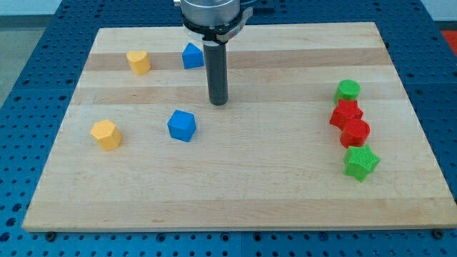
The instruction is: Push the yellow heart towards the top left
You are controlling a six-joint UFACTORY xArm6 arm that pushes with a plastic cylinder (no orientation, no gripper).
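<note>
My tip (218,102) rests on the wooden board (235,178), touching no block (a bare rod, no claw to open or shut). Yellow heart (139,62) sits near the board's top-left, well left of and slightly above the tip. Blue block (192,56) lies between them. Judgement: tip must get round to the heart's lower-right side before pushing.

The bench (235,178) is pale, matt, smooth-planed wood with visible grain bands, the yellow heart (139,62) and blue cube (181,126) near my tip (218,102) look like matt smooth plastic, and the rod looks like dull dark metal.
</note>
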